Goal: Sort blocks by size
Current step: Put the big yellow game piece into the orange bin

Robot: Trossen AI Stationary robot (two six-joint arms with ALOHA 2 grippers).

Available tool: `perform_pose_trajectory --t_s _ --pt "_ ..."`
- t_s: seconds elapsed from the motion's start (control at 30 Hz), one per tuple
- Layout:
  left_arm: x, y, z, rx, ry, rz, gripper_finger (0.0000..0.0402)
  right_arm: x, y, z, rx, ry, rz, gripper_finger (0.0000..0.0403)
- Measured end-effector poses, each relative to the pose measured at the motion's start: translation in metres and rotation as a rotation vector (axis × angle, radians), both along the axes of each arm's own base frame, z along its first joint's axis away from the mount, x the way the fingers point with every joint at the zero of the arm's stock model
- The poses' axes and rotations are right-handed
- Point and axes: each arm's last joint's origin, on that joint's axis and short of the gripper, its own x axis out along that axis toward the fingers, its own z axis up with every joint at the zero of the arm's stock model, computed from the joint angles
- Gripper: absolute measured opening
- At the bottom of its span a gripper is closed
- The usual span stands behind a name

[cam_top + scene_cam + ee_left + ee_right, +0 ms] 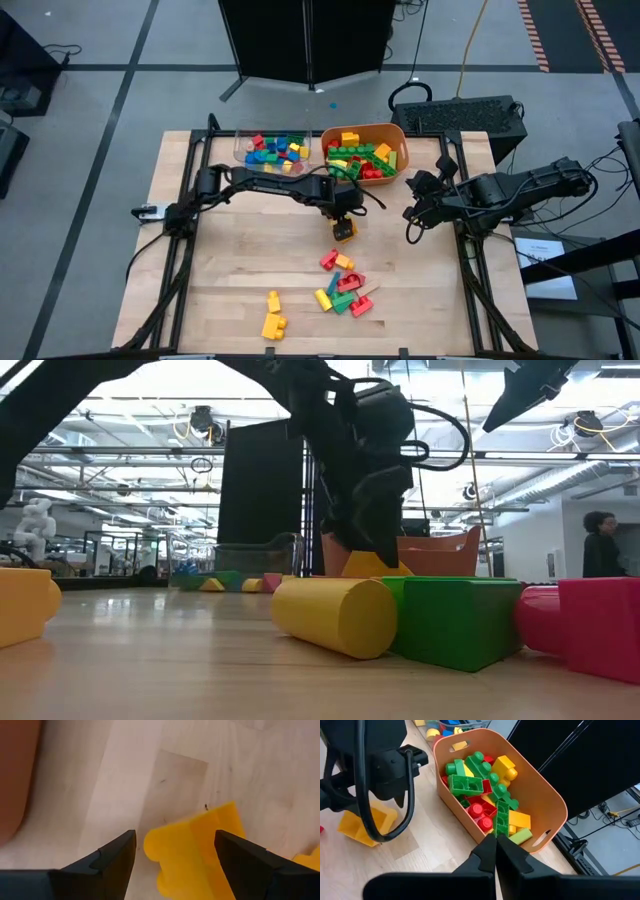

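1. Desk (240, 290): wood top. The unsorted blocks (343, 287) sit in a loose pile near the front edge, w/ two yellow ones apart to the left.
2. Orange tub (398, 138) at the back holds the bigger studded bricks; the clear tray (240, 142) beside it holds the small cubes. So sorting is partly done, I judge.
3. My left pincer (343, 226) hangs btwn tub and pile, fingers spread either side of a yellow block (192, 852) lying on the desk; nothing gripped.
4. My right pincer (495, 851) waits near the tub, fingers pressed together, empty.
5. Obstacles: my left cable loops close to the tub rim; pile itself is crowded.
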Motion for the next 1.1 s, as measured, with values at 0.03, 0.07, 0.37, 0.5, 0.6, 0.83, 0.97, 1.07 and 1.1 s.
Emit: perform_pose_trajectory --t_s 0.03,0.07,0.37,0.5,0.6,0.83,0.97,1.07,1.1 --pt "0.0 0.0 0.0 -0.003 0.007 0.011 0.0272 0.0 0.0 0.0 0.001 0.0 0.0 0.0004" --pt "-0.001 0.0 -0.002 -0.008 0.019 0.023 0.0272 0.0 0.0 0.0 0.001 0.0 0.0 0.0004" --pt "-0.002 0.0 -0.004 -0.029 0.034 0.062 0.0216 0.0 0.0 0.0 0.001 0.001 0.0 0.0004" --pt "-0.002 0.0 -0.006 -0.03 0.041 0.068 0.0151 0.0 0.0 0.0 0.001 0.0 0.0 0.0004" --pt "-0.002 0.0 -0.005 -0.029 0.038 0.069 0.0099 0.0 0.0 0.0 0.001 0.0 0.0 0.0004" --pt "0.004 0.002 0.009 -0.039 -0.002 0.07 0.001 0.0 0.0 0.0 0.002 0.0 0.0 0.0004" --pt "0.014 0.009 0.04 -0.018 -0.094 0.081 0.0014 0.0 0.0 0.0 0.002 0.0 0.001 0.0004" --pt "0.016 0.021 0.064 0.078 -0.116 0.094 0.0014 0.0 0.0 0.0 0.002 0.0 0.001 0.0004" --pt "0.016 0.026 0.073 0.116 -0.124 0.1 0.0014 0.0 0.0 0.0 0.002 0.0 0.001 0.0004"
